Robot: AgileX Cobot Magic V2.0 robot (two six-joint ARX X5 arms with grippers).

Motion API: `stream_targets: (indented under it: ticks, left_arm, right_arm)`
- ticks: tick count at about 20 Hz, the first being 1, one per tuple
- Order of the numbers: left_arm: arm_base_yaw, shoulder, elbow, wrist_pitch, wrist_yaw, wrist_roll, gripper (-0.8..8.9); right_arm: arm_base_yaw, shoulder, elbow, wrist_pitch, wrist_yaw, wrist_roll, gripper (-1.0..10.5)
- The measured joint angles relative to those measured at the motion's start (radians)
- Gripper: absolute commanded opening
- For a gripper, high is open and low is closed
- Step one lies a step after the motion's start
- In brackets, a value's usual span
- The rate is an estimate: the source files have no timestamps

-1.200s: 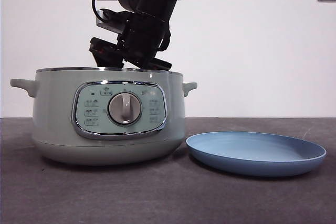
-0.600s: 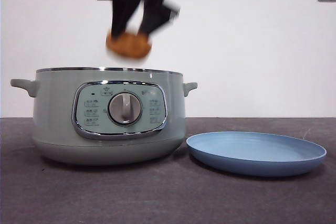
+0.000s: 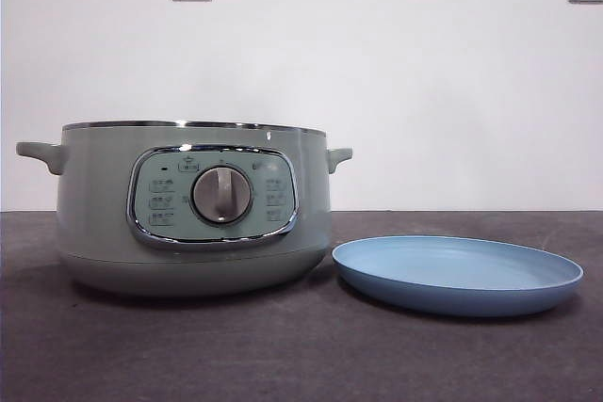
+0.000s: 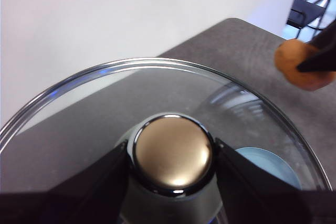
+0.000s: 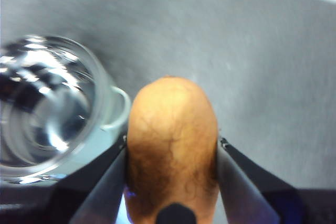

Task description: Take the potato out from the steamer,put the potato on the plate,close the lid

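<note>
Gripping the potato (image 5: 172, 148) between its two black jaws, the right tool (image 5: 172, 182) hangs high above the grey bench (image 5: 273, 66), clear of the pot. In the right wrist view the potato sits lengthwise in the clamp, a jaw pressed on each flank, with the steamer (image 5: 58, 114) well below and to one side; its shiny inner bowl shows only reflections, and one pale green handle juts toward the potato. The left tool (image 4: 172, 169) is clenched on the knob of the lid (image 4: 157, 103), a jaw on each side of its bright metal cap, holding the glass dome up off the bench. Through and past the glass, the left wrist view catches the potato (image 4: 302, 64) in the other arm's dark jaws, and a patch of the blue plate (image 4: 265, 163) beneath the lid's rim. From the front, neither arm appears: the steamer (image 3: 188, 209) stands uncovered on the bench (image 3: 301, 355), dial facing forward, and the plate (image 3: 457, 275) lies just beside it, bare.
</note>
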Motion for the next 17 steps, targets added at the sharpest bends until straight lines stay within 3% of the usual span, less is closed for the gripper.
stream_targets:
  ticks: [7, 17]
  left_arm:
    - [0.0, 0.009, 0.0, 0.0, 0.019, 0.0, -0.08]
    - [-0.001, 0.009, 0.0, 0.0, 0.019, 0.0, -0.08]
  right_arm:
    - [0.012, 0.089, -0.246, 0.018, -0.075, 0.013, -0.1]
    - [0.06, 0.104, -0.921, 0.564, -0.105, 0.055, -0.1]
